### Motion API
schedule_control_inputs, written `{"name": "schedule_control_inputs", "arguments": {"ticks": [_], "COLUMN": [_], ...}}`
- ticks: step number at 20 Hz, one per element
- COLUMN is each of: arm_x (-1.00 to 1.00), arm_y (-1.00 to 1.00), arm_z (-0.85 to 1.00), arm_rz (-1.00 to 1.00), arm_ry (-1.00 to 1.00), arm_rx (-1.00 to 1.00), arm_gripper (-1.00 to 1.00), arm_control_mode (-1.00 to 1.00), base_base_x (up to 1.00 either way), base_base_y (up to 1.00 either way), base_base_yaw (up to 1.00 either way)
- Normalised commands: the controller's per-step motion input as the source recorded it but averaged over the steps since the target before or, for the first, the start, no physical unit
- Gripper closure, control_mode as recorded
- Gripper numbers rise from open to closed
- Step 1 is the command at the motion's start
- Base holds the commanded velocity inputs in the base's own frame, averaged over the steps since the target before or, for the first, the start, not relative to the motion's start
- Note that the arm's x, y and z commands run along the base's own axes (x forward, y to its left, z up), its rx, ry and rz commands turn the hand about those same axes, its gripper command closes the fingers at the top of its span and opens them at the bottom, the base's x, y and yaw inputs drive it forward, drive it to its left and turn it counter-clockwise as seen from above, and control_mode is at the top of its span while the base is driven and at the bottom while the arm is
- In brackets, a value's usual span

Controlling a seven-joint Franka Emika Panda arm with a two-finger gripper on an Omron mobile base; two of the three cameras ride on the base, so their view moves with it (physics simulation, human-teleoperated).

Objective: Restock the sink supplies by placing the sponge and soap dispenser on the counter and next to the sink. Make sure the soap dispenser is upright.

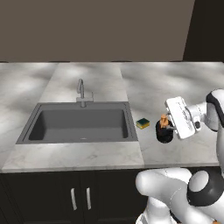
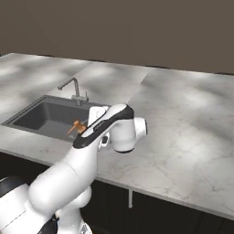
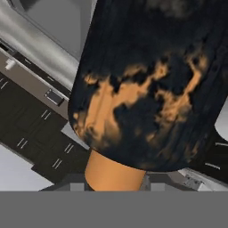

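The soap dispenser (image 1: pixel 164 133) is a squat black bottle with an orange pump top, held tilted above the counter (image 1: pixel 175 83) to the right of the sink (image 1: pixel 78 124). My gripper (image 1: pixel 169 124) reaches in from the right and is shut on the dispenser's orange neck. In the hand view the soap dispenser (image 3: pixel 147 80) looms very close, its orange neck at the bottom between my hidden fingertips. The sponge (image 1: pixel 142 123), yellow with a green face, lies flat between the sink's right rim and the bottle. In the right base view the dispenser's orange pump (image 2: pixel 78 126) peeks out behind my arm.
A silver faucet (image 1: pixel 81 92) stands at the sink's rear edge. Dark cabinet doors (image 1: pixel 78 197) run under the counter's front edge. Marbled worktop stretches wide to the right of the bottle and behind it, up to the brown back wall.
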Motion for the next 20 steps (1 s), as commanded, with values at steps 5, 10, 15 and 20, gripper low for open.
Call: {"name": "schedule_control_inputs", "arguments": {"ticks": [5,10,15,20], "arm_x": [0.5,0.41,0.16,0.08], "arm_y": [-0.18,-0.07,0.0,0.0], "arm_z": [-0.23,-0.26,-0.32,-0.19], "arm_rz": [0.08,0.08,0.04,0.01], "arm_ry": [0.09,0.04,0.01,0.0], "arm_rx": [0.14,0.12,0.03,0.0], "arm_gripper": [1.0,1.0,1.0,1.0], "arm_control_mode": [-1.0,-1.0,-1.0,-1.0], "base_base_x": [0.0,0.0,0.0,0.0], "base_base_y": [0.0,0.0,0.0,0.0], "base_base_yaw": [0.0,0.0,0.0,0.0]}}
